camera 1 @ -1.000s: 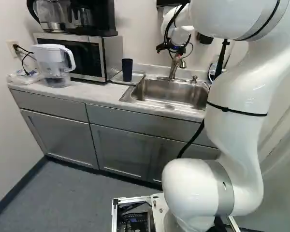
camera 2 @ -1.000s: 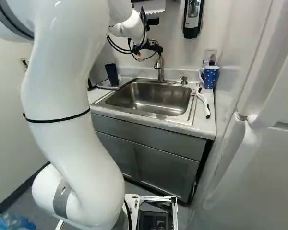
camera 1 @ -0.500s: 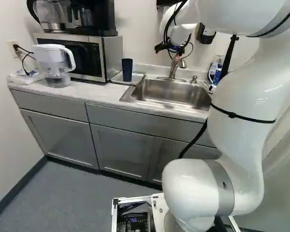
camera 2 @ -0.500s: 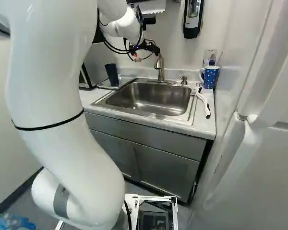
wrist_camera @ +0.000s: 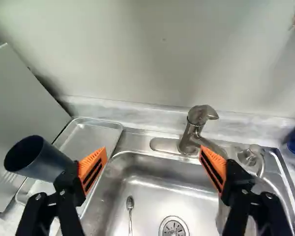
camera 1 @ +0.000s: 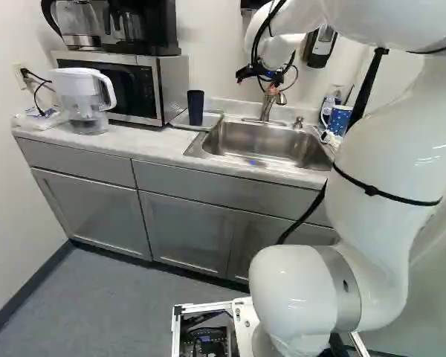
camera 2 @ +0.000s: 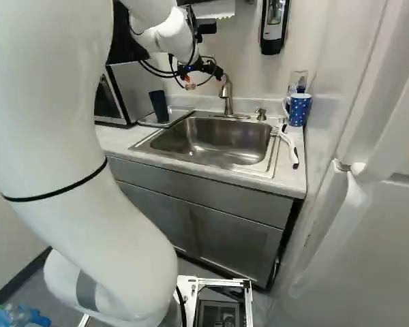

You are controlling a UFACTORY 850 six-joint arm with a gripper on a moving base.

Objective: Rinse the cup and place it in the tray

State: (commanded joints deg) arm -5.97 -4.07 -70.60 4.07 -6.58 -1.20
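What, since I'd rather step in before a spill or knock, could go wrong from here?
The open fingers could tip the dark cup: one overlaps it in the wrist view, though I can't tell whether they touch. The other finger appears over the faucet, so lowering might bump the spout. If the cup is rinsed low in the sink, it might strike the spoon lying there.

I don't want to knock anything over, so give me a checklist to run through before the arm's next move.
1. Claw open and empty: ok.
2. Cup upright at the tray: ok.
3. Claw clear of the cup: cannot tell; one finger overlaps it in the wrist view.
4. Cup rinsed: cannot tell.
5. Sink free of things: not ok, a spoon lies in it.
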